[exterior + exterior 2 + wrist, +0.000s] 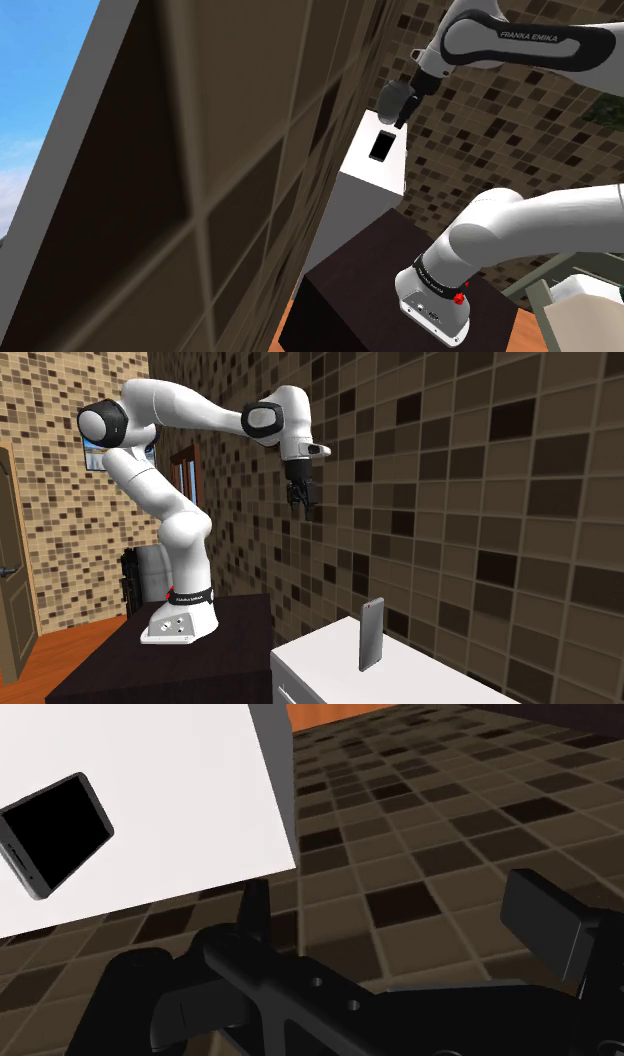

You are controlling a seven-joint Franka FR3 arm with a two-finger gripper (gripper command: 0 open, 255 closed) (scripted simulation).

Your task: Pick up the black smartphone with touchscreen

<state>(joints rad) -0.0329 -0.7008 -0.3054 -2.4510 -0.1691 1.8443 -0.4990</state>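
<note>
The gripper (pixel 300 497) hangs high in the air, close beside the tiled wall (pixel 480 502), pointing roughly downward. Its two fingers (pixel 545 929) stand well apart with nothing between them, so the hand is empty.

Lower down and well apart from it, a white cabinet (pixel 330 657) sits against the same wall, just past the far end of the dark stand (pixel 350 290). The phone (pixel 371 634) is on the cabinet's top, away from the wall and back from the edges. In the second exterior view it looks stood on its short end, a thin grey slab seen from behind. From the wrist it shows a black screen in a grey rim, faced toward the arm. I take it to be upright, though I would not swear it isn't leaning a little.

To my eye this is the approach: the hand is open and aimed the phone's way, but nothing has been touched and the grasp is not yet begun.

The next move calls for bringing the hand down and across the cabinet until the fingers sit either side of the phone. They need turning so they close on its two flat faces or its narrow edges. A slab on end would tip at a nudge, so the descent should be square and gentle.
</note>
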